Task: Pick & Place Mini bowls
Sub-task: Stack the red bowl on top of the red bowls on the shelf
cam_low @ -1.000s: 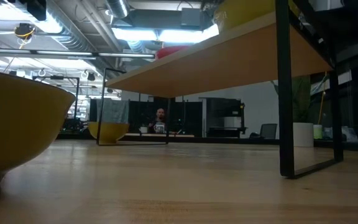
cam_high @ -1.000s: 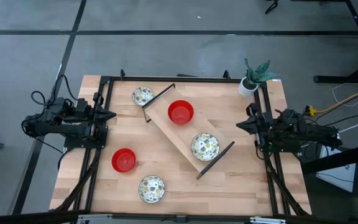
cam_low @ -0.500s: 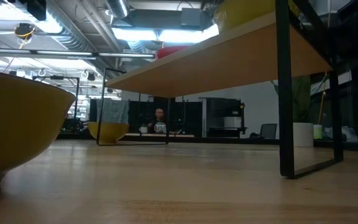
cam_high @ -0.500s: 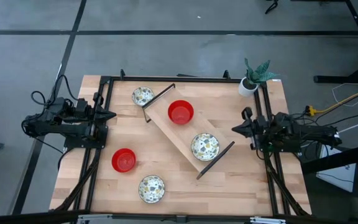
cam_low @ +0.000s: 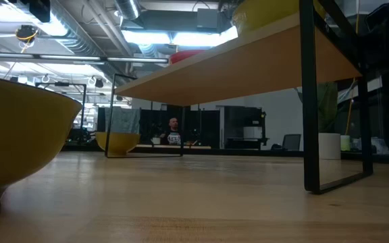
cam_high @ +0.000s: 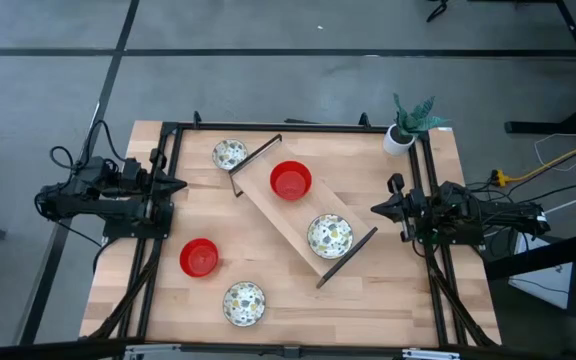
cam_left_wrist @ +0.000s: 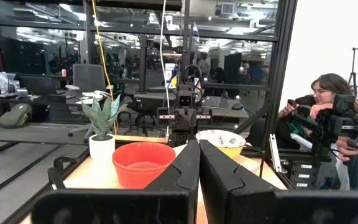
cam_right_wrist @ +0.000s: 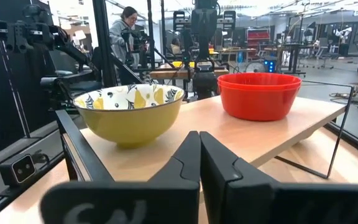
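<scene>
Ahead of the right gripper's point(cam_right_wrist: 199, 155) closed, empty fingers, a raised wooden shelf point(cam_high: 286, 214) already carries two mini bowls: a speckled bowl point(cam_high: 329, 235) nearer those fingers and a red bowl point(cam_high: 290, 180) beyond it. Both sit empty. Three more bowls remain on the worktop point(cam_high: 368, 300): a second red bowl point(cam_high: 199, 257) and a speckled bowl by the front edge point(cam_high: 243, 303), both off to the side of the left gripper's point(cam_high: 180, 184) fingers, and a speckled bowl at the back point(cam_high: 230, 154) beside the shelf's end. The left fingers are likewise pressed together, holding nothing, at the worktop's left edge. By this showing the job looks under half done. A potted plant point(cam_high: 405, 127) stands in the far corner.
</scene>
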